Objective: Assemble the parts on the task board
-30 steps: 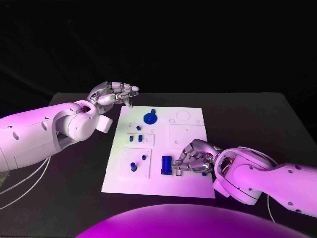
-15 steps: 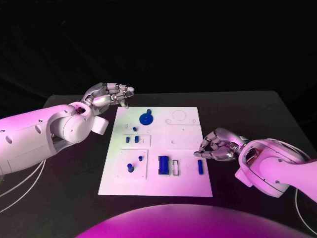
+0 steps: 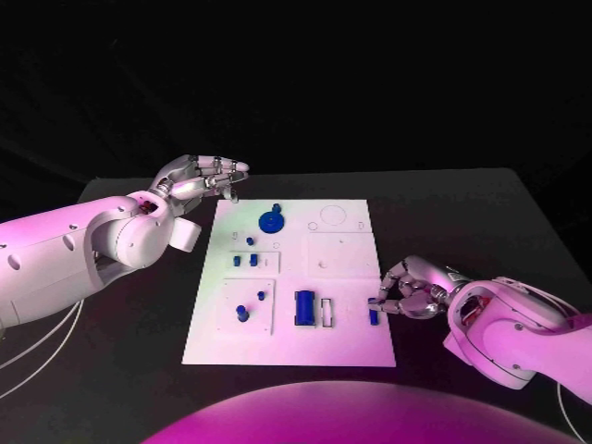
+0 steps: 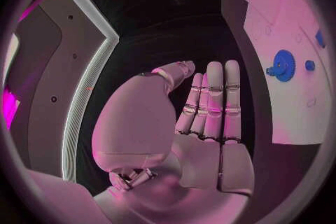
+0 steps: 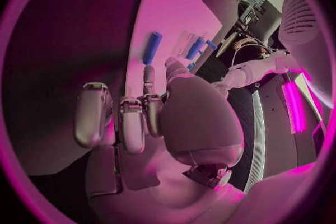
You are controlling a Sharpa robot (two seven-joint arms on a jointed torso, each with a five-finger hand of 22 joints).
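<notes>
At the task board (image 3: 336, 342) right edge, beside a small blue peg (image 3: 374, 315), the right hand (image 3: 413, 289) is curled, holding nothing. Beyond its far-left corner, the left hand (image 3: 199, 177) is part open and empty.

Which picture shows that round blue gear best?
The head view: the gear lies whole near the board's far edge, seen from above. The left wrist view shows it too, but bent near the rim, beyond the left hand. I cannot make it out in the right wrist view.

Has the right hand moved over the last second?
Yes. The right hand has drawn back off the task board toward its right edge; a small blue part lies on the board beside its fingertips.
</notes>
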